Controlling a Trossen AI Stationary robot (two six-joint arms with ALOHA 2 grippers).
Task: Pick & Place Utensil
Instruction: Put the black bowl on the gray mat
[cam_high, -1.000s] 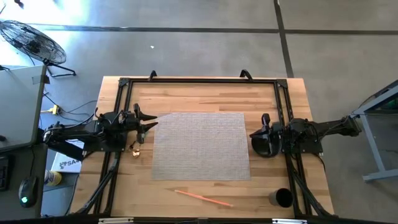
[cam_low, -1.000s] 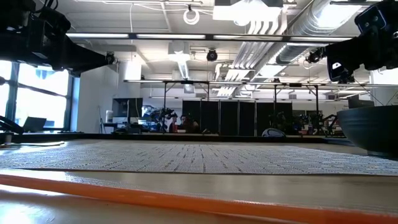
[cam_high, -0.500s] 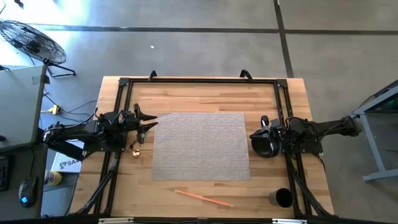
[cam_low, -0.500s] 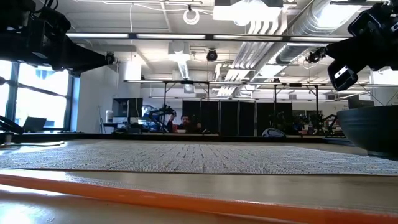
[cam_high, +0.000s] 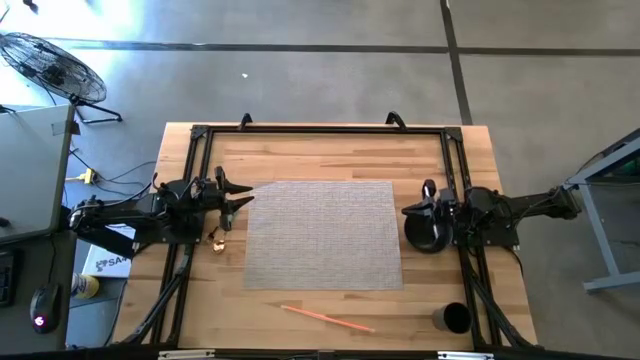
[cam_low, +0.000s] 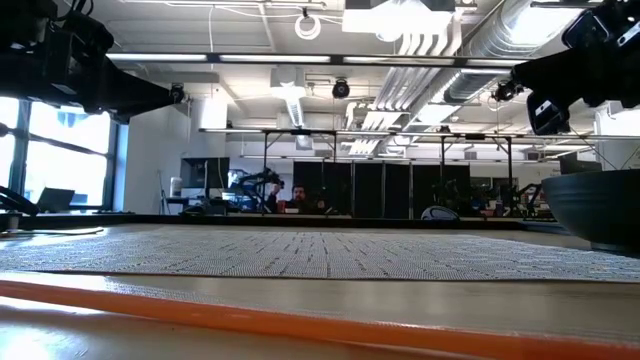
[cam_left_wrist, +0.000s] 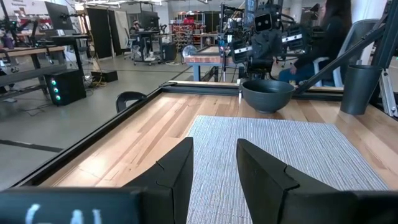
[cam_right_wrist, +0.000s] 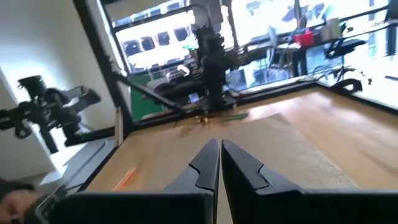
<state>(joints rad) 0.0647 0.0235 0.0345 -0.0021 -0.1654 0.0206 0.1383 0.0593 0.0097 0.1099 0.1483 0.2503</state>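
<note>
The utensil is a thin orange stick (cam_high: 327, 318) lying flat on the wood near the table's near edge; it crosses the foreground of the low view (cam_low: 300, 322) and shows in the right wrist view (cam_right_wrist: 124, 178). My right gripper (cam_high: 418, 207) (cam_right_wrist: 219, 163) is shut and hovers over the far rim of a dark bowl (cam_high: 425, 235) (cam_left_wrist: 267, 94) at the mat's right edge. At the mat's left edge, my left gripper (cam_high: 240, 192) (cam_left_wrist: 214, 168) hangs open above the table. Neither gripper is near the stick.
A grey woven placemat (cam_high: 322, 233) covers the table's middle. A dark cup (cam_high: 452, 318) (cam_left_wrist: 359, 87) stands near the near right corner, right of the stick. A small gold object (cam_high: 218, 240) lies by the left arm. A black frame (cam_high: 320, 128) rims the table.
My right gripper rolled about its wrist and dipped slightly over the bowl, then turned back up to about where it was. It stayed shut. The stick, bowl and cup have not moved.
</note>
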